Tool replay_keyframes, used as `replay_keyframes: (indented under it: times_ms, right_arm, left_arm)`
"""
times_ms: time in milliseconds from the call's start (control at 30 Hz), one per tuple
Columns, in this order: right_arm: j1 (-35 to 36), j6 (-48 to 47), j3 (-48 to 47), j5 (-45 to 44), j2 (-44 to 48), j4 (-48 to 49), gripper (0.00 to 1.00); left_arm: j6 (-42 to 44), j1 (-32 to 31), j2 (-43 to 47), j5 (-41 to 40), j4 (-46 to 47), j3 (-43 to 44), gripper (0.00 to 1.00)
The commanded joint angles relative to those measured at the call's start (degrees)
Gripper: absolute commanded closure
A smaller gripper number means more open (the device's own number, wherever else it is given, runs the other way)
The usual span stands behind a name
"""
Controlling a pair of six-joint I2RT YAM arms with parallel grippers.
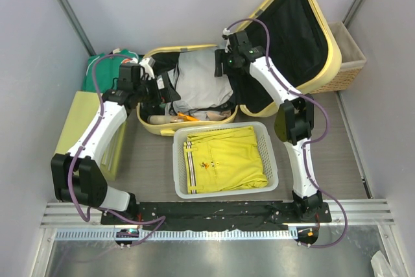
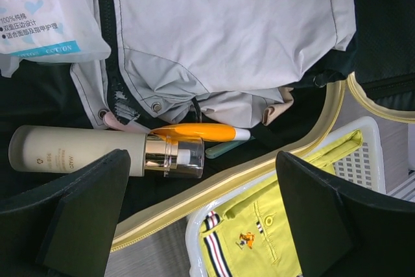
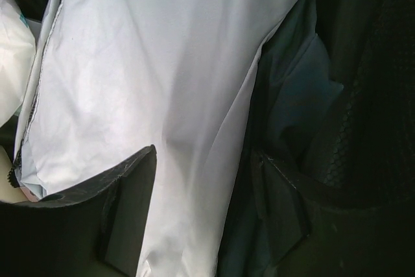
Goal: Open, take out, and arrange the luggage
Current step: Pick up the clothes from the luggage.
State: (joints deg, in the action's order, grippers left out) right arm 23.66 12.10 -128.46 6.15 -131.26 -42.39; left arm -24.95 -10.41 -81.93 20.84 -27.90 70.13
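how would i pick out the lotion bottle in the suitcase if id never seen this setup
Find the big open pale yellow suitcase and look along its near wall, the side by the white basket. There, just below the folded grey garment, a bottle lies on its side. It is cream with a gold collar and clear cap, far thicker than the slim orange stick beside it.

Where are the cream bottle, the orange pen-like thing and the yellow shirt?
cream bottle (image 2: 71,150), left wrist view, middle of its body.
orange pen-like thing (image 2: 194,132), left wrist view, its middle.
yellow shirt (image 1: 227,157), top external view, middle of fabric.
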Motion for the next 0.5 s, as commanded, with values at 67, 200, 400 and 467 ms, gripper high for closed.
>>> replay_keyframes:
  times_ms: [67,200,400,467]
  right_arm:
    - [1.6,-0.7,-4.0,-1.1,5.8,1.5,0.33]
    - [1.6,-0.8,-5.8,-1.8,5.1,3.5,0.38]
    - [0.5,-0.2,-11.3,-2.8,-0.6,3.1,0.42]
    - [0.1,0.1,-11.5,-3.1,-1.4,3.2,0.43]
  left_arm:
    - [1.0,1.3,-0.3,1.8,0.2,-0.3,0.0]
    - [0.9,1.5,-1.2,3.0,0.6,-0.3,0.0]
    - [1.0,2.0,-1.4,3.4,0.7,-0.8,0.0]
    - [1.0,2.1,-1.5,3.3,0.8,-1.0,0.0]
